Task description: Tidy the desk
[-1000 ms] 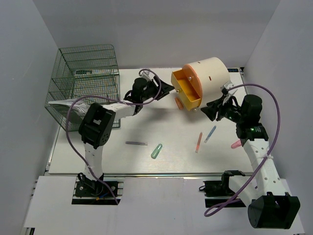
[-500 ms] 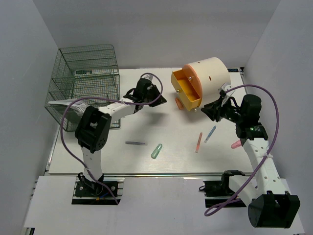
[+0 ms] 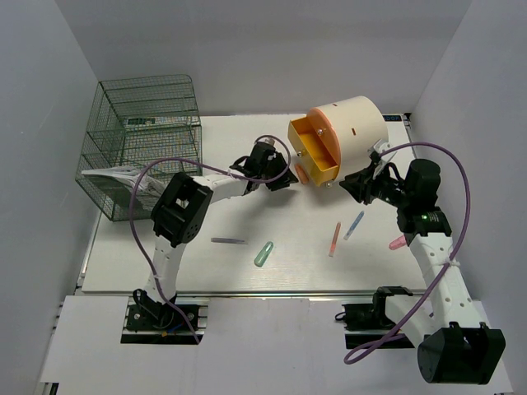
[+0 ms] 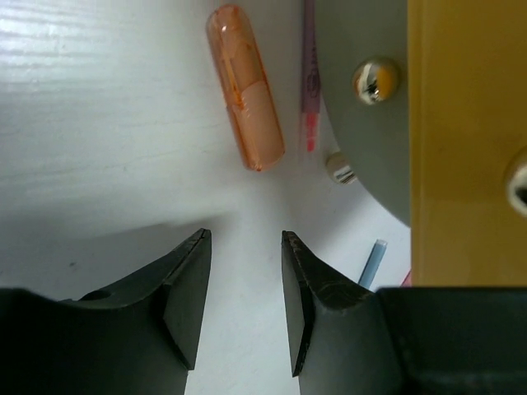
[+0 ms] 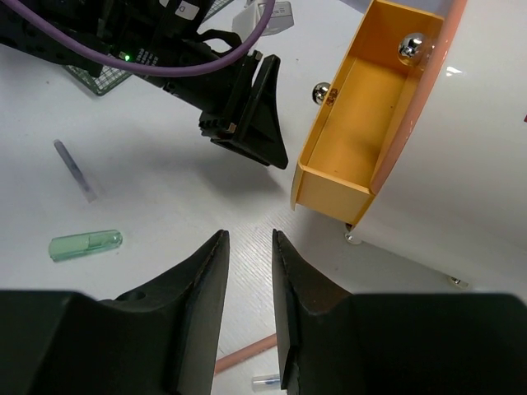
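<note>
The desk (image 3: 165, 263) lies under both arms. The left gripper (image 4: 244, 239) hangs near an orange capsule (image 4: 245, 86), jaws spread and empty. The right gripper (image 5: 249, 239), jaws narrowly parted and empty, hangs beside the yellow drawer (image 5: 350, 123).

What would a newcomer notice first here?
The cream cylinder with its orange face and yellow drawer pulled open, at the far right of the desk. Opposite, the green wire-mesh rack stands at far left. Between them, the left gripper, open, points at an orange capsule lying beside the drawer.
</note>
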You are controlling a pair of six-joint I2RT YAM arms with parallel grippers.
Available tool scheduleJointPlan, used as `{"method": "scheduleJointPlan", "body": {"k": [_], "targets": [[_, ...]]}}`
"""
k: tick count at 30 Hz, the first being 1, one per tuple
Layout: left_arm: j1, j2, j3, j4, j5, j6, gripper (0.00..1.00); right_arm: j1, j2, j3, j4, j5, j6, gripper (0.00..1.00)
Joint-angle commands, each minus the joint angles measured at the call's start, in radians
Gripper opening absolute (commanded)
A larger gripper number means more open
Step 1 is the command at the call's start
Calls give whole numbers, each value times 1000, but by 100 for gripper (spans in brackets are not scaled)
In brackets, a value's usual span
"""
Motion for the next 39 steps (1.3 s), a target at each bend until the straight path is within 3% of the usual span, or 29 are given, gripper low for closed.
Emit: {"method": "scheduleJointPlan", "body": {"k": [1,12,39], "targets": [[-3,0,7,110,-2,-59,50,0,-24,-4,11,1,-17,33],[-13,90,62,189,-5,-142,50,0,-33,-3,11,3,-19,34],[-13,198,202,117,-54,-168,50,-3,-27,-3,12,6,-20,34]]}}
